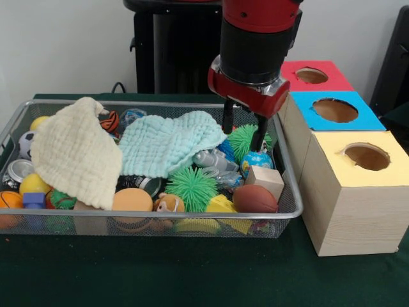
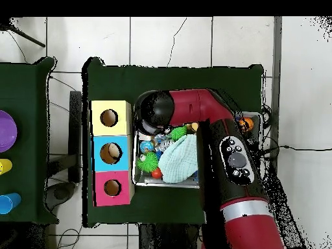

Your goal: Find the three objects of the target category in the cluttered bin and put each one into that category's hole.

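Note:
The wire mesh bin point(image 1: 160, 216) sits on the green table, full of clutter. A large crinkled cream-yellow cloth point(image 1: 77, 152) lies over its left part. A mint-green cloth point(image 1: 169, 144) lies in the middle and also shows in the overhead view point(image 2: 178, 159). The small speckled fabric piece is out of view. My gripper point(image 1: 241, 139) is open and empty. It hangs low over the bin's right part, with its fingers close to a green spiky ball point(image 1: 245, 137), just right of the mint cloth. In the overhead view the arm point(image 2: 227, 155) hides the gripper and much of the bin point(image 2: 165, 185).
Three wooden boxes with round holes stand right of the bin: red top point(image 1: 313, 75), blue top point(image 1: 335, 110), yellow top point(image 1: 364, 157). The bin also holds a second spiky ball point(image 1: 192, 187), a wooden block point(image 1: 264, 179), a brown ball point(image 1: 254, 198), a can point(image 1: 19, 169) and several small balls.

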`<state>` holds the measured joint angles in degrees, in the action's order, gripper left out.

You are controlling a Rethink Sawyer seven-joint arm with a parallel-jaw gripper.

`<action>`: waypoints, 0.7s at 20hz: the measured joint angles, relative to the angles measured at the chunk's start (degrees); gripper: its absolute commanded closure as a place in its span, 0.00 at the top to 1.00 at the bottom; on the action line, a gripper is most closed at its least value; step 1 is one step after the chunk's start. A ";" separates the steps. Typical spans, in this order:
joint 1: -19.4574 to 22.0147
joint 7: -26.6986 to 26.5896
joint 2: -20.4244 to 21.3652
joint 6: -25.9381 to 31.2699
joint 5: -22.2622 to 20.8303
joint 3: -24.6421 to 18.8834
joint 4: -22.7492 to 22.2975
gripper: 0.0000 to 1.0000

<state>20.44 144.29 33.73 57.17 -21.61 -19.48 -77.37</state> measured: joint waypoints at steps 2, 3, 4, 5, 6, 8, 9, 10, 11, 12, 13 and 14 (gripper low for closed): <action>-0.14 0.00 -1.74 0.24 0.03 0.01 3.36 1.00; -0.15 0.00 -2.23 0.33 0.03 -0.01 4.21 1.00; -0.17 0.00 -2.93 0.42 0.03 -0.01 5.39 1.00; -0.16 0.00 -3.89 0.44 0.03 -0.01 6.90 1.00; -0.15 0.00 -4.85 0.47 0.03 -0.01 8.40 1.00; -0.13 0.00 -6.63 0.53 0.02 -0.01 11.09 1.00; -0.11 0.00 -7.89 0.67 0.03 -0.02 12.90 1.00; -0.08 0.00 -8.95 0.94 0.03 -0.02 14.39 1.00; -0.06 0.00 -10.01 1.22 0.02 -0.02 15.88 1.00; -0.06 0.00 -11.15 1.92 0.02 -0.02 17.49 1.00; -0.06 0.00 -12.29 2.61 0.02 -0.02 19.09 1.00; -0.05 0.00 -13.44 3.30 0.02 -0.02 20.70 1.00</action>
<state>20.38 144.29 20.30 60.48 -21.59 -19.50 -56.67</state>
